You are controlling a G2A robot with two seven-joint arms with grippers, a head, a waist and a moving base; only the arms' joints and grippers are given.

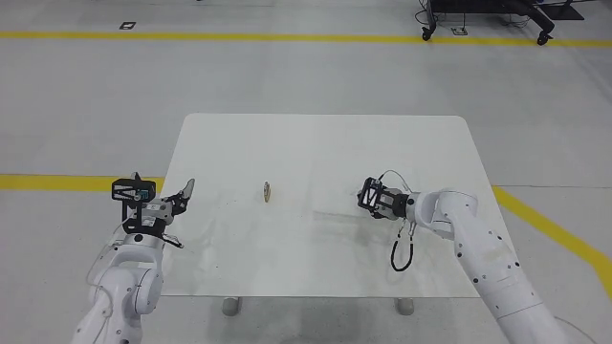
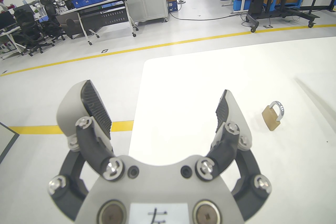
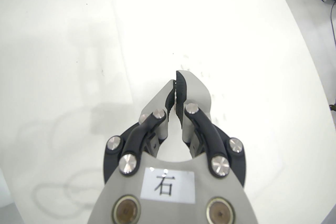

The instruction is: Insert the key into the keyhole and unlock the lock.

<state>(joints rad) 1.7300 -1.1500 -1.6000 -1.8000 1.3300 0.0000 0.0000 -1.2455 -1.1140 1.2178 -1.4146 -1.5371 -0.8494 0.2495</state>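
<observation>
Top view puts the brass padlock (image 1: 267,191) near the middle of the tabletop (image 1: 382,143), between the two arms. The left gripper (image 2: 156,90) hangs spread wide over the left edge, and the right gripper (image 3: 175,79), pinched tip to tip, sits just right of the middle. Each carries a white label (image 3: 168,187) with one character.

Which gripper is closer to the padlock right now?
Left, narrowly. The left gripper is open at the edge of the table, to one side of the padlock; the right gripper, shut, is over the table on the opposite side, slightly farther off.
</observation>
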